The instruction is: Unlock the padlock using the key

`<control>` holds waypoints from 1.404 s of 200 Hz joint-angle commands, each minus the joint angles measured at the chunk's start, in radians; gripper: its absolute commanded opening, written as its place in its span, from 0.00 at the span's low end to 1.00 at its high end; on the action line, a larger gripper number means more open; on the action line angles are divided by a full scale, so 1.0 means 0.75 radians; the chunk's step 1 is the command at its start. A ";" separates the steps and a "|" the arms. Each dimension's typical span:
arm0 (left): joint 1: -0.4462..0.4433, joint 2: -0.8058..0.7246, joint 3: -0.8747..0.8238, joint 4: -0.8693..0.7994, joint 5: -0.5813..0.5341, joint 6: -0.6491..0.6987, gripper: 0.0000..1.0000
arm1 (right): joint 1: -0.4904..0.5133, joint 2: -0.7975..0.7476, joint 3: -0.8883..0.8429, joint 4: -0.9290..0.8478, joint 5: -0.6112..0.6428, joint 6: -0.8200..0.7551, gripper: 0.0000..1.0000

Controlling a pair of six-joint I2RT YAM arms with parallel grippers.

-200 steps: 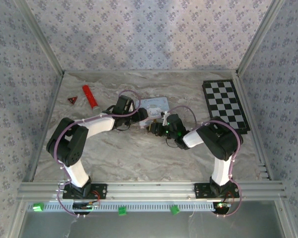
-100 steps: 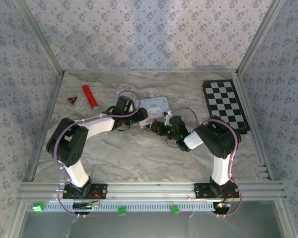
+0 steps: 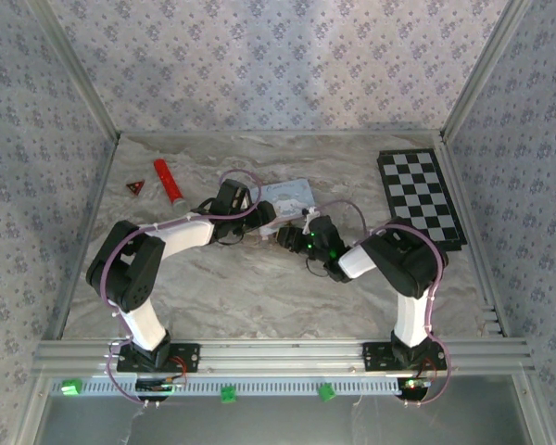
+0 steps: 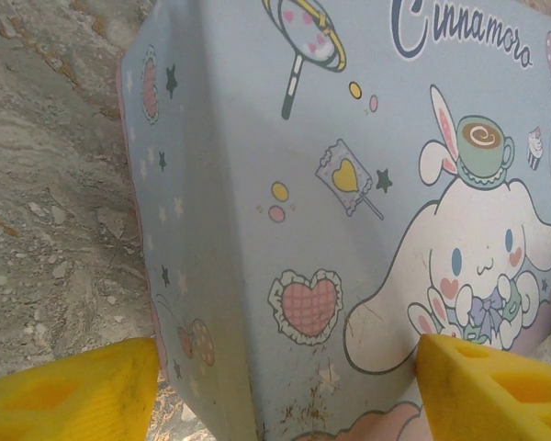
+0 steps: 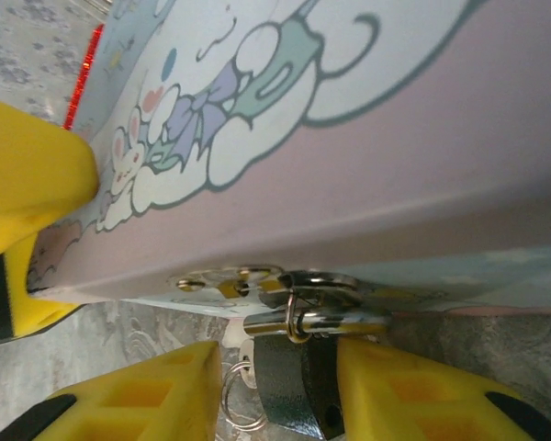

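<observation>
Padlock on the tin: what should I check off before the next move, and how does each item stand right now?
1. Padlock sits between the right gripper fingers: ok.
2. Shackle passes through the tin clasp, locked: ok.
3. Right gripper closed on the padlock: not ok, there is a gap on one side.
4. Key found and lined up: cannot tell. A ring hangs beside the padlock, but any key is too small to make out.
5. Left gripper steadying the tin: cannot tell. Its fingers straddle the tin.
</observation>
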 commanded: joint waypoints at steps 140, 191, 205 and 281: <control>-0.008 -0.074 -0.114 -0.055 -0.164 -0.128 0.73 | 0.086 0.091 0.286 -0.821 0.236 -0.052 0.29; -0.004 -0.081 -0.119 -0.053 -0.169 -0.128 0.74 | 0.064 0.021 0.223 -0.719 0.161 -0.021 0.19; -0.003 -0.077 -0.117 -0.055 -0.169 -0.126 0.74 | 0.041 0.000 0.174 -0.633 0.120 0.018 0.15; 0.000 -0.068 -0.121 -0.051 -0.168 -0.130 0.74 | -0.041 -0.054 0.017 -0.320 -0.067 0.258 0.05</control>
